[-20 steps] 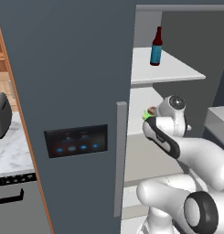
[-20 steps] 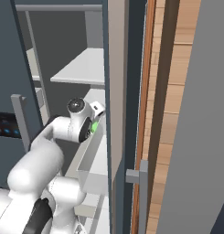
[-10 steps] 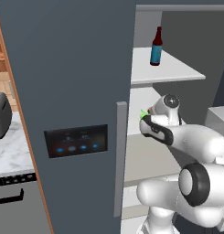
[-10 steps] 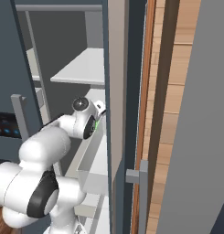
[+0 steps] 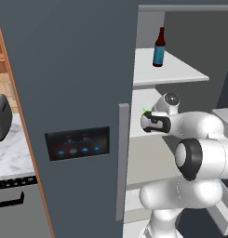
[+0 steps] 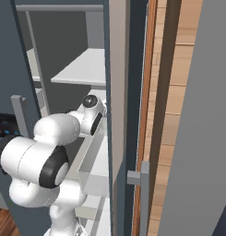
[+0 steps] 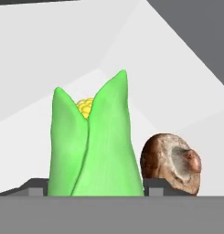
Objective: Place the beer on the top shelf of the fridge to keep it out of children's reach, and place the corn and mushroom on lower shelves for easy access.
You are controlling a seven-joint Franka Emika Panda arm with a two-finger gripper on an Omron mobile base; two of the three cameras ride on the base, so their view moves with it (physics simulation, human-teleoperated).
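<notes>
Green husk fills the gap between the tool's [image 7: 96, 192] tips: they pinch the corn [image 7: 94, 139], smooth and tapered, yellow kernels showing at its top. Since a second ago the arm has pushed deeper into the fridge [image 5: 78, 93], so placing seems close. Just beside sits the lumpy brown mushroom [image 7: 172, 162] on a lower shelf [image 7: 49, 59]. Above, the glossy beer [image 5: 158, 47] stands on the top shelf [image 5: 180, 72].

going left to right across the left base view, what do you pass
toaster-like grey appliance on the marble counter → blue-lit control panel on the fridge door → long grey door handle → beer on the top shelf of the open fridge
</notes>
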